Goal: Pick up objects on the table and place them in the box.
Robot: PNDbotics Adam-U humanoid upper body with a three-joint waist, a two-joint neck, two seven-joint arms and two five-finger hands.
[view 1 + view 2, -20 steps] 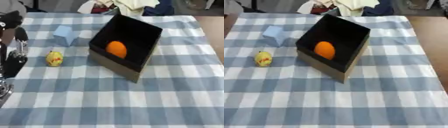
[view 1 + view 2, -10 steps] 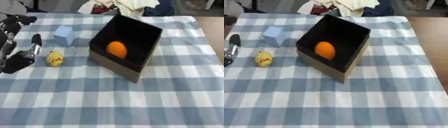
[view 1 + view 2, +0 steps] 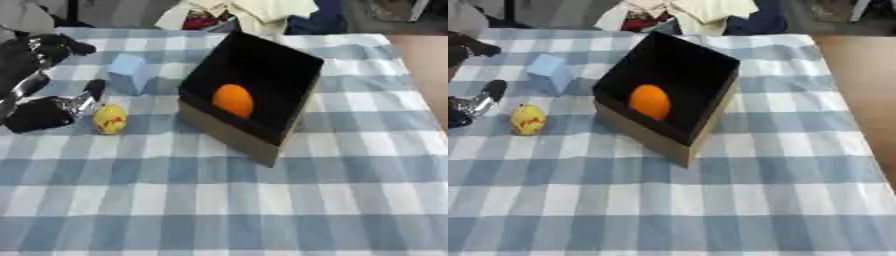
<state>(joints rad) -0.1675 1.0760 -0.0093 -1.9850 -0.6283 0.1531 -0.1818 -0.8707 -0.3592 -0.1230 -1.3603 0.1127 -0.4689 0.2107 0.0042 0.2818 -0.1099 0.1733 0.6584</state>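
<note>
While the left hand [image 3: 44, 112] hovers well above the table, to the left of the yellow fruit [image 3: 110, 119], its fingers [image 3: 92, 92] reach out spread, holding nothing.

A table covered by a blue-and-white checked cloth [image 3: 219, 200] carries a black open box [image 3: 254, 95] near the middle, a pale blue block [image 3: 129, 72] to its left, and a yellow fruit-shaped object [image 3: 110, 119] nearer the front

left hand [image 3: 39, 112] — glossy black shell | fingers [image 3: 92, 89] black-tipped — silver metal segments
</note>
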